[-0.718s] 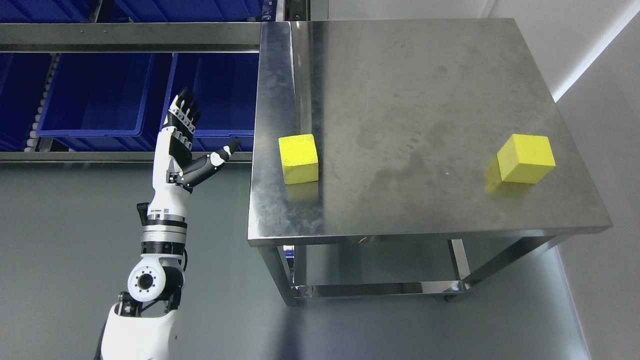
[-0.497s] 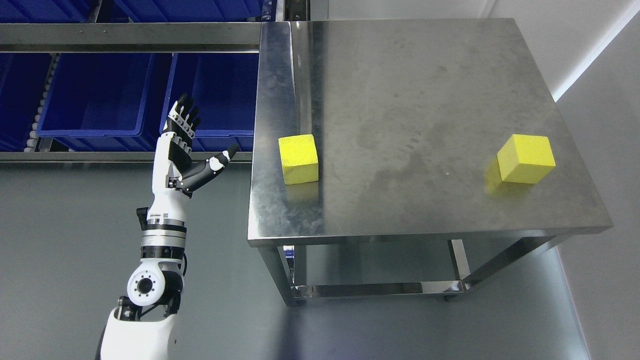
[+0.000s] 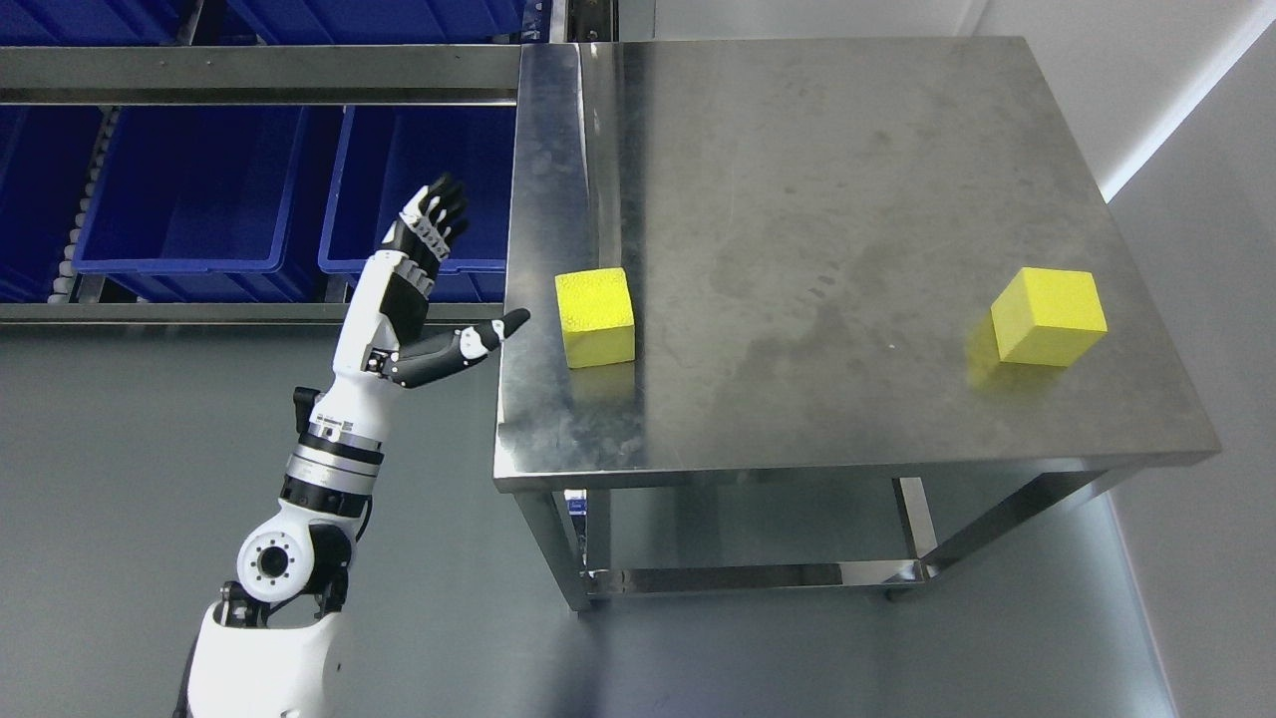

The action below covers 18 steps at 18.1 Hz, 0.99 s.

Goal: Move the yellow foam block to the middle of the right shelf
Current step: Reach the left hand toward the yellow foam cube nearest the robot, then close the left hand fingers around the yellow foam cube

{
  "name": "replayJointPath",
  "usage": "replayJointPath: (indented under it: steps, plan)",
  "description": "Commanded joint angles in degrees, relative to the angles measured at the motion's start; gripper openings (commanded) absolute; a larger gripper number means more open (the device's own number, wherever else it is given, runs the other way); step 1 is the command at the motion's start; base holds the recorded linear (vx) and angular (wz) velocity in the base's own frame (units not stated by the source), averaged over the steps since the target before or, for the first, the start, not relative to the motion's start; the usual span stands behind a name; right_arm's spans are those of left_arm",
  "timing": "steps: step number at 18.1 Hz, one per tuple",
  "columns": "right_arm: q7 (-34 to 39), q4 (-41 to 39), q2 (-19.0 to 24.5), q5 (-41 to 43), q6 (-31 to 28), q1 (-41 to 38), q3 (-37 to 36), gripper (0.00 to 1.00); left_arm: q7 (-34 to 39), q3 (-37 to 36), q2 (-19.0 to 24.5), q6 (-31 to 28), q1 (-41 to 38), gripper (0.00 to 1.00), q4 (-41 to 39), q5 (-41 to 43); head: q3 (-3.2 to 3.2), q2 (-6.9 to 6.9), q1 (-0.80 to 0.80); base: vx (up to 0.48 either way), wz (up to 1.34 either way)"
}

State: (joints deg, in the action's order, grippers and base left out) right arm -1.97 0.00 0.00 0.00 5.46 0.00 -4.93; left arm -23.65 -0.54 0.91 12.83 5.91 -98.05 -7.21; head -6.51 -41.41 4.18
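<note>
The near yellow foam block (image 3: 596,316) sits upright on the steel table (image 3: 847,199), close to the table's left edge and roughly midway along its depth. A second yellow block (image 3: 1050,315) rests near the right edge, well apart from the first and from any hand. Which of the two the task intends cannot be settled from the scene alone; the left one is the likelier candidate, being the only one within plausible reach of the working arm.

The left hand (image 3: 414,299) is held up beside the table's left edge, fingers extended and spread, thumb (image 3: 478,342) stuck out toward the table, holding nothing. The thumb tip appears to overlap the table's left rim in the head view (whether it touches the rim or hovers above it cannot be told). The near block lies to the hand's right, just beyond the thumb tip, at about thumb level in the picture. The block is near-cubic, so no long axis constrains the grasp; its faces run roughly square to the table edges.

In my judgement, the coming move is a short sideways reach to the right, over the rim, bringing fingers and thumb to opposite faces of the block. The risk is catching the rim.

The right arm does not show. Blue bins (image 3: 189,189) occupy the rack at left.
</note>
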Motion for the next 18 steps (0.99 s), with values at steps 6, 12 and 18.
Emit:
replayJointPath:
  steps: [6, 12, 18]
  plan:
    - [0.04, -1.00, -1.00, -0.18, -0.01, -0.09, 0.00, 1.00, -9.49, -4.90, 12.79, -8.79, 9.46, 0.93, 3.81, 2.36, 0.00, 0.00, 0.00, 0.000, 0.00]
    - [0.04, -1.00, -1.00, -0.18, -0.01, -0.09, 0.00, 1.00, -12.56, -11.84, 12.89, -9.66, 13.25, 0.89, 9.28, 6.05, 0.00, 0.00, 0.00, 0.000, 0.00]
    - [0.04, -1.00, -1.00, -0.18, -0.01, -0.09, 0.00, 1.00, -15.81, -12.29, 12.36, -11.51, 13.77, 0.89, 12.26, 10.81, 0.00, 0.00, 0.00, 0.000, 0.00]
